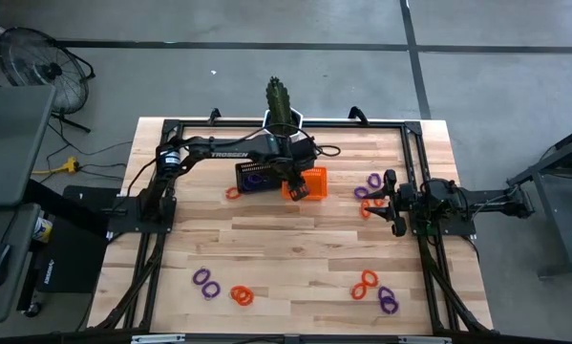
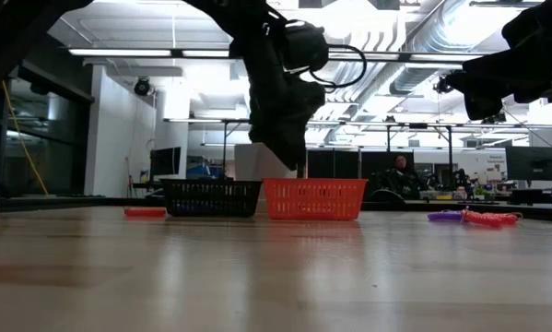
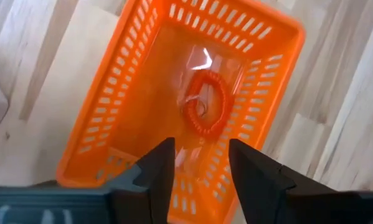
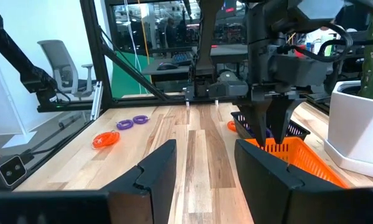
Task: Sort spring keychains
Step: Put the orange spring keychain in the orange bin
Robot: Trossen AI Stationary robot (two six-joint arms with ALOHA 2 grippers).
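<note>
Lying toward seven o'clock on the counter (image 1: 295, 239), a purple spring keychain (image 1: 206, 282) sits just beside an orange spring keychain (image 1: 242, 295). Farther back, near ten o'clock, a lone orange keychain (image 1: 232, 193) rests just beside the black mesh basket (image 1: 257, 176), which holds a purple coil (image 1: 255, 178) and stands against the orange mesh basket (image 1: 305, 183).

The left gripper (image 1: 295, 187) hangs directly above the orange basket at about twelve o'clock. In the left wrist view its fingers (image 3: 156, 174) stand spread, with nothing between them, and below them an orange coil (image 3: 206, 106) lies on the floor of that basket. The low view shows the same gripper poised over the basket's rim, clear of it.

A potted cactus (image 1: 279, 103) stands at the counter's back edge, behind the baskets.

Toward two o'clock, purple keychains (image 1: 370, 184) and an orange one (image 1: 367, 207) lie close to the right gripper (image 1: 392, 203), which hovers by the right side of the counter. Its fingers (image 4: 154, 171) are spread apart and hold nothing.

Near five o'clock a last cluster lies together: orange keychains (image 1: 364, 284) beside purple keychains (image 1: 388, 300), touching or nearly so.
</note>
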